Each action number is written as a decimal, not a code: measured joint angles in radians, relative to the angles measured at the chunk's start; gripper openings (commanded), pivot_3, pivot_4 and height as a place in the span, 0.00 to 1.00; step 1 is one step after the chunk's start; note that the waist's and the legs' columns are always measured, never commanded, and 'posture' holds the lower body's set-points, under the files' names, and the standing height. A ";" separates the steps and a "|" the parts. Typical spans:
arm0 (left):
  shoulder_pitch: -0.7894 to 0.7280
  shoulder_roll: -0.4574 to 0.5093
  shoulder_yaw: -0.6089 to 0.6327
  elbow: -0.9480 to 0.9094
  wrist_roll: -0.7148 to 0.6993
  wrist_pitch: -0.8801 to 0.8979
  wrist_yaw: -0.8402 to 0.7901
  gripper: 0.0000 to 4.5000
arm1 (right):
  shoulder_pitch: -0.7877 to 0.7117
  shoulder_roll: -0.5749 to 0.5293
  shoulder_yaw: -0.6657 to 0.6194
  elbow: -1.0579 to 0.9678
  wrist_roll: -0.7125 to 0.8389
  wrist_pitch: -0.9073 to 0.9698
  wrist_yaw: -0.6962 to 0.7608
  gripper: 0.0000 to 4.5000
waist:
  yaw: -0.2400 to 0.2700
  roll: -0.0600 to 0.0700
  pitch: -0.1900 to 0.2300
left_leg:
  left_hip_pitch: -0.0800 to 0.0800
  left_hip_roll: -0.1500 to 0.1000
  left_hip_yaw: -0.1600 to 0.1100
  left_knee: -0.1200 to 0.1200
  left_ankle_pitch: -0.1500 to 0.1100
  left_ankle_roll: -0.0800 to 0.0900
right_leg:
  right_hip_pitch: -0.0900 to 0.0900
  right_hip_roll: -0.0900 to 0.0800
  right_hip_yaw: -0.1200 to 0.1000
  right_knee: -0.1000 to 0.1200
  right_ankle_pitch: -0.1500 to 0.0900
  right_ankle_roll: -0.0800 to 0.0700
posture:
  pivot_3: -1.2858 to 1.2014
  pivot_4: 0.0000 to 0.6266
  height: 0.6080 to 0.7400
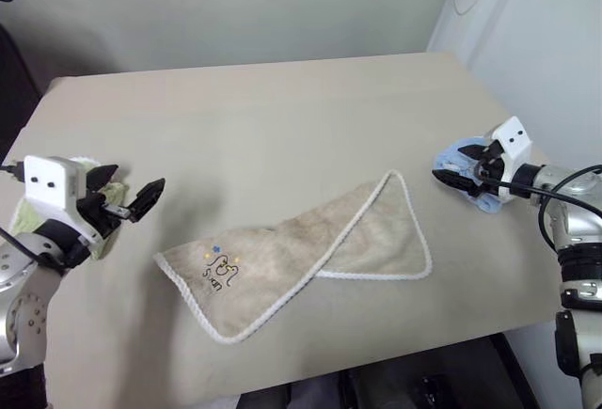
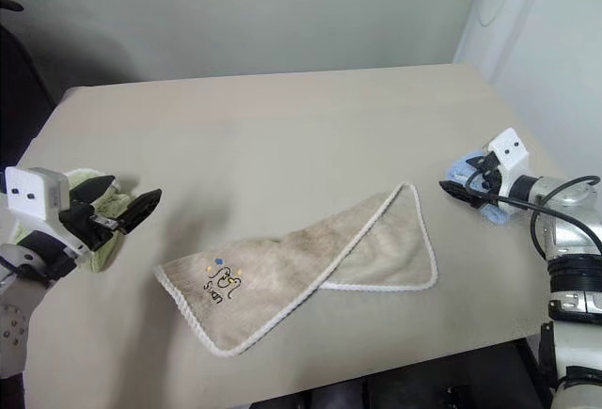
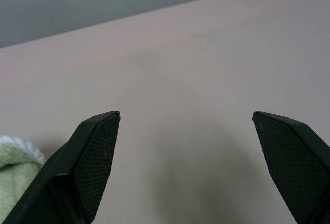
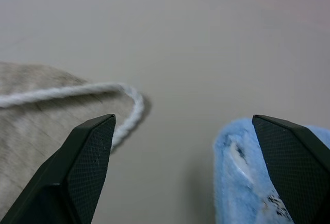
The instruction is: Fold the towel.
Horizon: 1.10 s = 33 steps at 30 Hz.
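Observation:
The beige towel (image 1: 310, 259) with white corded edging lies on the table's near middle, folded over itself at an angle, its logo (image 1: 219, 266) facing up near the left end. My left gripper (image 1: 132, 197) hovers open at the table's left side, left of the towel and apart from it, with nothing between its fingers (image 3: 95, 157). Over at the right edge my right gripper (image 1: 450, 176) is open too, just right of the towel's far corner (image 4: 131, 105). Its fingers (image 4: 90, 157) hold nothing.
A lime-green fluffy towel (image 2: 99, 207) lies under my left hand at the table's left edge. A small light-blue cloth (image 1: 467, 172) lies under my right gripper by the right edge. The tan table (image 1: 282, 117) stretches bare toward the far wall.

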 measured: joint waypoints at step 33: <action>0.002 -0.033 -0.100 -0.084 0.001 0.012 -0.030 0.99 | -0.162 0.115 0.122 0.249 -0.036 -0.098 0.038 1.00 | 0.002 0.000 0.000 | 0.000 0.000 0.000 0.001 0.001 0.000 | -0.002 0.000 0.000 0.003 0.000 0.000 | 0.52 0.24 1.00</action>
